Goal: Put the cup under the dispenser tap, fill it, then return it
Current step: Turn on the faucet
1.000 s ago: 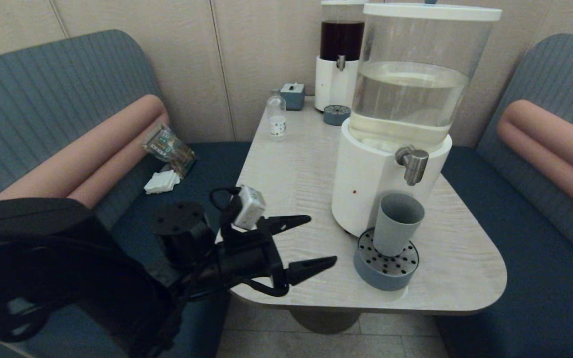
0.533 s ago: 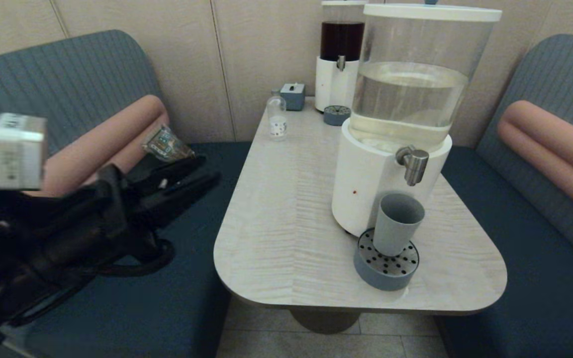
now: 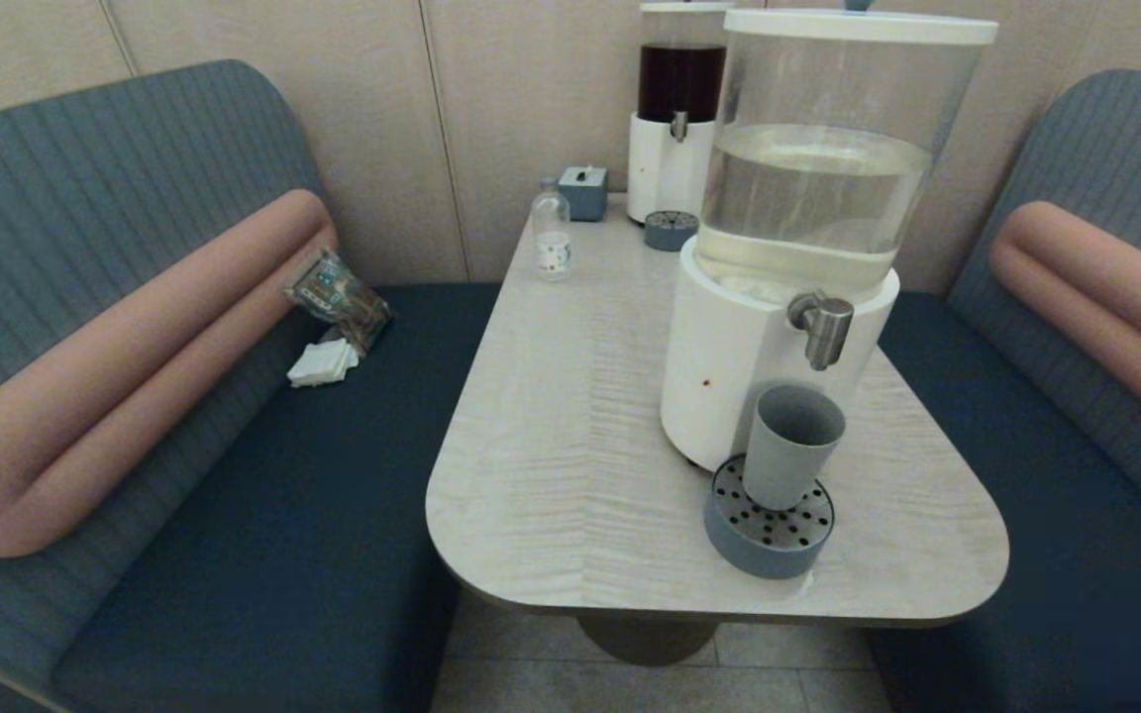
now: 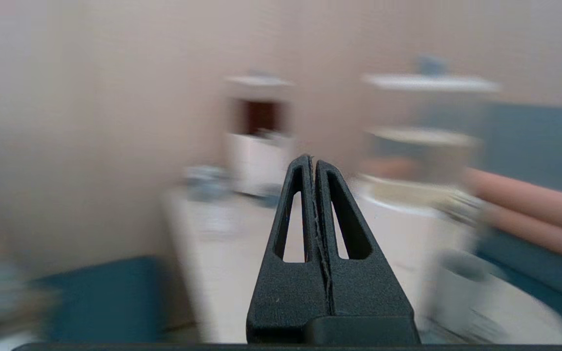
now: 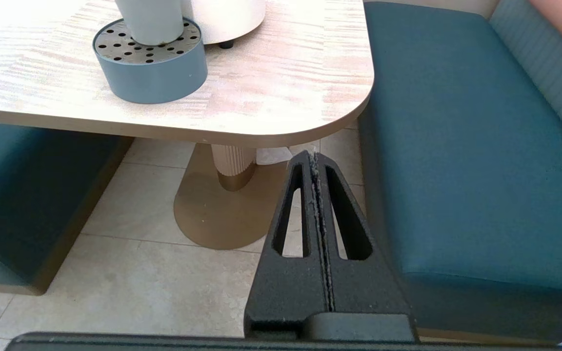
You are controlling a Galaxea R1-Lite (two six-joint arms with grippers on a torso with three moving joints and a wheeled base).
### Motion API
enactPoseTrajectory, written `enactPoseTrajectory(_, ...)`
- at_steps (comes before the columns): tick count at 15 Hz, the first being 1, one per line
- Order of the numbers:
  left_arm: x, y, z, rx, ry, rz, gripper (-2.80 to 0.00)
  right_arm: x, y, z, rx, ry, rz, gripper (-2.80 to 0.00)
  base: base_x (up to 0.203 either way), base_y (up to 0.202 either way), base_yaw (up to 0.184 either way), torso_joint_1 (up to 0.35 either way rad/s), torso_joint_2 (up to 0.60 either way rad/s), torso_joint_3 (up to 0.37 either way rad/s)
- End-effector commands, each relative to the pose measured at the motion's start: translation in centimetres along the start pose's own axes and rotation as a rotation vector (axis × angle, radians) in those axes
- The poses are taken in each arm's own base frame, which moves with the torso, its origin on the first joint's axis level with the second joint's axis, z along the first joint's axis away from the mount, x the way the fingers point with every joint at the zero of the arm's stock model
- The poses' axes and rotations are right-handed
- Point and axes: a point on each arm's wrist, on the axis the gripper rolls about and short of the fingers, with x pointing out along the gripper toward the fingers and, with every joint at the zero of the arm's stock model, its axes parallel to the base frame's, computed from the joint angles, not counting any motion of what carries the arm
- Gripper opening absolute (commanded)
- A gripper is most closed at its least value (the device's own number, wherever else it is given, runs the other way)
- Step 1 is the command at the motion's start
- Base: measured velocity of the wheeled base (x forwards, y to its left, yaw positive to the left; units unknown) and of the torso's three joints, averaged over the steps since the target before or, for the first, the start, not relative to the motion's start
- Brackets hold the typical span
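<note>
Clear bottle [image 3: 551,236] — tissue box [image 3: 583,190] behind.

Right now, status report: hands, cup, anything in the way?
Left hand shut, empty. Right hand shut, parked low by the table. Cup upright on drip tray under dispenser tap. Nothing around the cup.

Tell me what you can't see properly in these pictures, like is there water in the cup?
- Inside of the cup: the head view shows only its rim and outer wall; whether there is liquid cannot be told.
- Cup top in the right wrist view: cut off by the edge.
- Table scene behind the left gripper: motion-blurred.
- Small bottle label: too small to read.
</note>
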Motion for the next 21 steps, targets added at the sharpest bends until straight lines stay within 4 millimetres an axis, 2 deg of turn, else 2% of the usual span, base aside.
enactPoseTrajectory(1,-3.9,-1.0,3.7,0.075,-0.094,0.077,-2.80,0.0,0.0,0.0,0.000,0.002,0.001,-2.80,0.000,0.000,0.000,0.000,0.00,0.000)
enactPoseTrajectory(3,-6.4,-1.9,4.4,0.086,-0.073,0.100,-2.80,0.0,0.0,0.0,0.000,0.002,0.001,-2.80,0.000,0.000,0.000,0.000,0.00,0.000)
enactPoseTrajectory(6,-10.6,-3.2,3.9,0.095,0.017,0.114,-2.80,0.0,0.0,0.0,0.000,0.002,0.001,-2.80,0.000,0.000,0.000,0.000,0.00,0.000)
enactPoseTrajectory(9,-15.2,-4.6,2.2,0.197,0.090,0.115,-2.80,0.0,0.0,0.0,0.000,0.002,0.001,-2.80,0.000,0.000,0.000,0.000,0.00,0.000)
enactPoseTrajectory(10,-16.5,-4.9,0.8,0.218,0.145,0.119,-2.80,0.0,0.0,0.0,0.000,0.001,0.001,-2.80,0.000,0.000,0.000,0.000,0.00,0.000)
enactPoseTrajectory(16,-18.2,-3.6,-9.0,0.171,0.491,0.172,-2.80,0.0,0.0,0.0,0.000,0.001,0.001,-2.80,0.000,0.000,0.000,0.000,0.00,0.000)
enactPoseTrajectory(17,-18.4,-3.5,-9.7,0.156,0.518,0.185,-2.80,0.0,0.0,0.0,0.000,0.002,0.001,-2.80,0.000,0.000,0.000,0.000,0.00,0.000)
enactPoseTrajectory(21,-18.5,-3.4,-9.9,0.114,0.527,0.260,-2.80,0.0,0.0,0.0,0.000,0.002,0.001,-2.80,0.000,0.000,0.000,0.000,0.00,0.000)
